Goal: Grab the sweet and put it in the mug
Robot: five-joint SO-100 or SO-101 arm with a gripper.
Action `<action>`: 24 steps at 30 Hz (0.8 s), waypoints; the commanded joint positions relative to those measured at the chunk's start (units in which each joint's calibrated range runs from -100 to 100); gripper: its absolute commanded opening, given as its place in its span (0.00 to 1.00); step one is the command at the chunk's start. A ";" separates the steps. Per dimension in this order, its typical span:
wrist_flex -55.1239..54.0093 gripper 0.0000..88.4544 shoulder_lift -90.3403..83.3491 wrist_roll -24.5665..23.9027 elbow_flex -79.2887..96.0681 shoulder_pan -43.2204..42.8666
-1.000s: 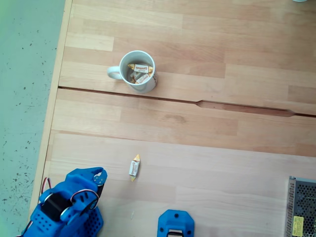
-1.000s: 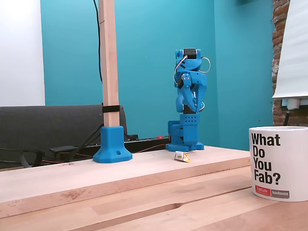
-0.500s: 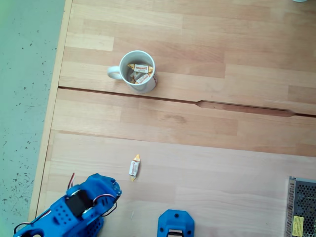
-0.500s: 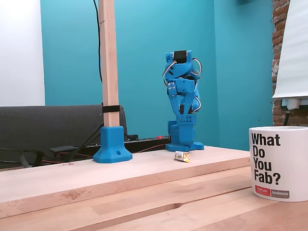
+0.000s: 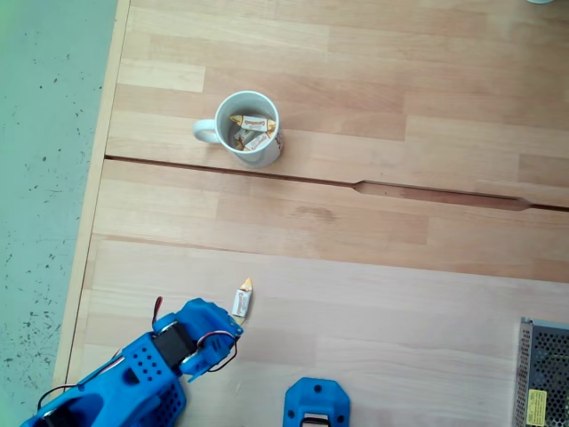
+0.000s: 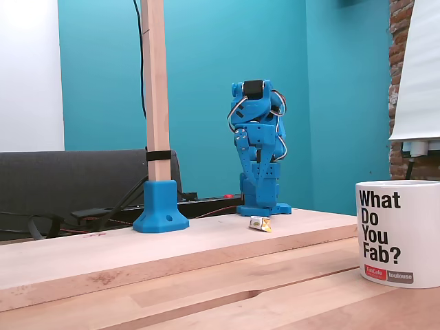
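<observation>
A small wrapped sweet [image 5: 242,302] with yellow twisted ends lies on the near wooden board, and it also shows beside the arm's base [image 6: 260,223]. The white mug [image 5: 265,157] stands two boards away with its handle to the left in a fixed view and holds other wrapped sweets [image 5: 252,122]. Its side print reads "What Do You Fab?" [image 6: 389,234]. My blue gripper [image 5: 227,331] sits just left of and below the loose sweet in that view, apart from it. The folded blue arm [image 6: 258,137] hides how the jaws stand.
A blue post base [image 5: 316,405] stands at the near edge and carries an upright wooden post [image 6: 155,82]. A metal grille box [image 5: 544,374] sits at the lower right. The table's left edge [image 5: 100,178] drops to a green floor. A groove [image 5: 400,189] runs between boards.
The arm has swung from the lower left corner towards the loose sweet and leaned forward. The sweet and the mug have not moved.
</observation>
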 commanded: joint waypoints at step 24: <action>-1.91 0.02 1.22 12.01 -3.29 3.89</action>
